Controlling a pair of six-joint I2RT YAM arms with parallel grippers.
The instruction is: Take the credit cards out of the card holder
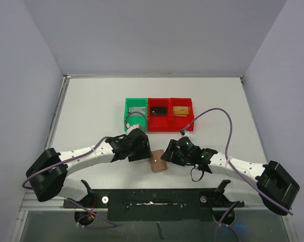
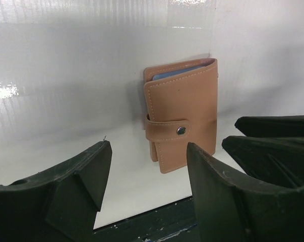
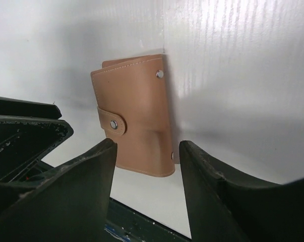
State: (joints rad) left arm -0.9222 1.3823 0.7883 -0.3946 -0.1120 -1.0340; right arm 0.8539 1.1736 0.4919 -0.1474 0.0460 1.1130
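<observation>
Card holder, flat tan leather wallet, lies snapped shut; left gripper and right gripper gape empty, so I'd pin it, pop the studded strap.

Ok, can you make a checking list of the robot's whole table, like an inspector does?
surface: white table, no spills or marks seen.
job's things: brown card holder lying flat near the arms, its snap strap fastened; no cards out.
clutter: one green bin and two red bins in a row behind; small things inside, too small to tell.
grippers: left fingers and right fingers spread apart, holding nothing, either side of the card holder.
cables: purple cables run along both arms; the right one loops over the table.
surroundings: plain pale walls on three sides.
</observation>
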